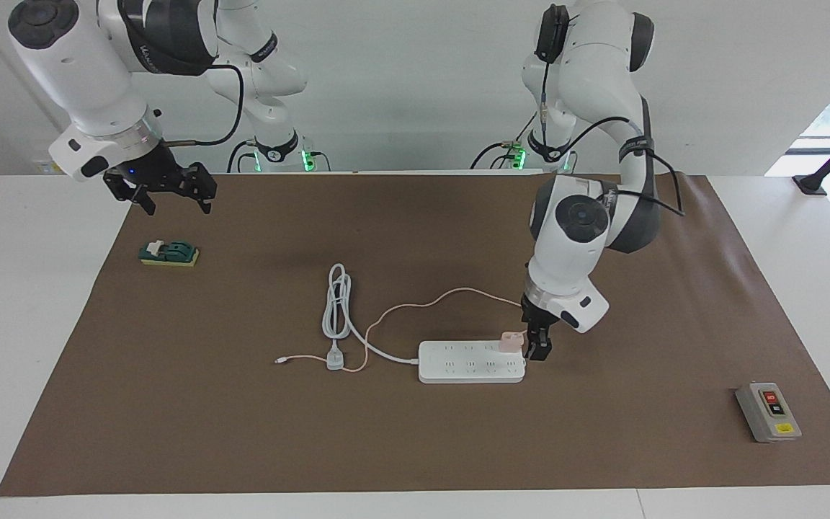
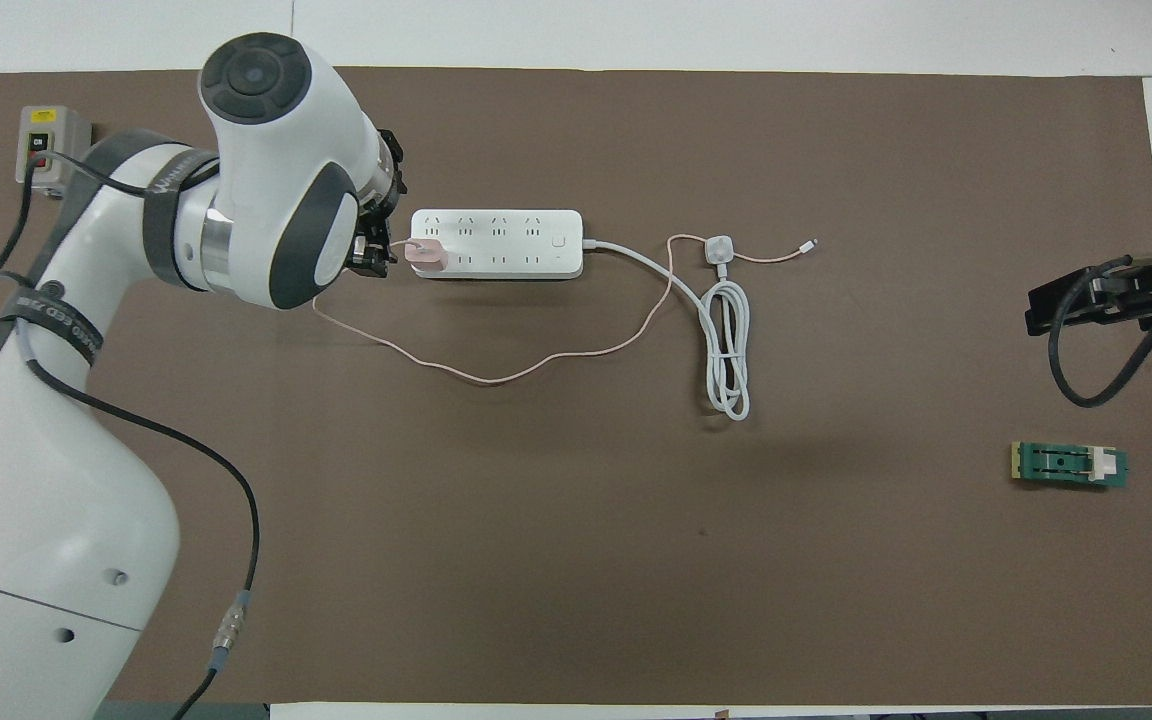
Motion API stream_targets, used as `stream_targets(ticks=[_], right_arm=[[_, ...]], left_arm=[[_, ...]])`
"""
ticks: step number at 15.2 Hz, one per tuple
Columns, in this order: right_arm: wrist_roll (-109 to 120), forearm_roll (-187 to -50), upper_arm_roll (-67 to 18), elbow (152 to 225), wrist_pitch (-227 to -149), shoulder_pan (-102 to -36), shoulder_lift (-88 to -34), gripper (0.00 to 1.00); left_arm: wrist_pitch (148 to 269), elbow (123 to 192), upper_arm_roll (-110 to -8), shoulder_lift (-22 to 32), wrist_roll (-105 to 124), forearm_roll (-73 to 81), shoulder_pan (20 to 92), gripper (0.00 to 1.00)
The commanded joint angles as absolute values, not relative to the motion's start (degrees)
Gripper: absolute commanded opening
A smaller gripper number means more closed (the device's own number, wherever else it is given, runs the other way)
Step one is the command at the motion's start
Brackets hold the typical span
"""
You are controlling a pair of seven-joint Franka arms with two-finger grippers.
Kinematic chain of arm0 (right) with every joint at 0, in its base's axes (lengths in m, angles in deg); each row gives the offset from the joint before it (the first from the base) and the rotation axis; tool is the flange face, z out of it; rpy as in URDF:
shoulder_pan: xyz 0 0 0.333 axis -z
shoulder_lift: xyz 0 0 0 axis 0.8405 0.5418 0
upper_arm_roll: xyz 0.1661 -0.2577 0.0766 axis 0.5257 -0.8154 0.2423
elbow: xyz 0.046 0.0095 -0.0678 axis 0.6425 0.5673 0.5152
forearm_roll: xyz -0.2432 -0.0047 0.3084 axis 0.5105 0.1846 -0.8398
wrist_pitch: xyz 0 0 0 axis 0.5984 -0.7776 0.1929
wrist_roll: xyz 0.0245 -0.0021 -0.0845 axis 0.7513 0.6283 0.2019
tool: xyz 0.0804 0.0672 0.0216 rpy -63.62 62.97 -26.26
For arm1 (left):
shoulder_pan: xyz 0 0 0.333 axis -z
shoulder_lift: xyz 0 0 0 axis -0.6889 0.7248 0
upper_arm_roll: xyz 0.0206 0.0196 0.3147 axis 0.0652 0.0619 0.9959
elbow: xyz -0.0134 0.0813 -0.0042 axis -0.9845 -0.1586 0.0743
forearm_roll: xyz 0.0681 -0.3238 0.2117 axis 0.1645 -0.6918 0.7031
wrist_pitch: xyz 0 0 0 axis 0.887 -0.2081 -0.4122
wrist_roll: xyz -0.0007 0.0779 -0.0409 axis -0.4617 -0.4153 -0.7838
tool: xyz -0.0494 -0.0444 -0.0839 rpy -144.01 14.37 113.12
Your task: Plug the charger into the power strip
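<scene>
The white power strip (image 1: 469,364) (image 2: 496,245) lies flat mid-table. The pale-pink charger (image 1: 511,341) (image 2: 424,256) sits on top of the strip at the end toward the left arm. Its thin pink cable (image 1: 422,303) (image 2: 496,378) loops over the mat toward the right arm's end. My left gripper (image 1: 537,349) (image 2: 376,255) is low, right beside the charger at that end of the strip; it is opening and does not hold the charger. My right gripper (image 1: 170,194) (image 2: 1076,300) is open and empty, up over the mat's edge at its own end, waiting.
The strip's thick white cord (image 1: 336,303) (image 2: 726,350) lies coiled beside it, ending in a grey-white plug (image 1: 335,358) (image 2: 719,248). A grey box with red and black buttons (image 1: 768,411) (image 2: 46,150) sits at the left arm's end. A green block (image 1: 168,253) (image 2: 1069,465) lies under the right gripper.
</scene>
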State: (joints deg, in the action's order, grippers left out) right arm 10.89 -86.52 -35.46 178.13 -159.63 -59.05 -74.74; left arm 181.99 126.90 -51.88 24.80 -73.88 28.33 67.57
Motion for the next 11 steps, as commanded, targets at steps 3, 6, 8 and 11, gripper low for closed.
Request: stream_targets(ticks=[3,6,8,11], right_arm=[[9.69,-86.32,-34.89,177.99,-158.71,-58.16,-75.27,1.00],[9.69,-86.41,-34.89,177.99,-158.71,-58.16,-75.27,1.00],[9.69,-86.41,-34.89,177.99,-158.71,-58.16,-75.27,1.00],[9.69,-86.41,-34.89,177.99,-158.71,-58.16,-75.27,1.00]], left_arm=[[173.08,124.19,-51.67,18.76,-60.25,28.82,64.12,0.94],[168.51,124.19,-51.58,14.98,-44.80,28.90,59.47,0.94],[167.09,124.19,-51.67,13.05,-34.68,28.99,56.31,0.94],[165.25,124.19,-51.76,10.41,-21.59,29.17,52.35,0.94]])
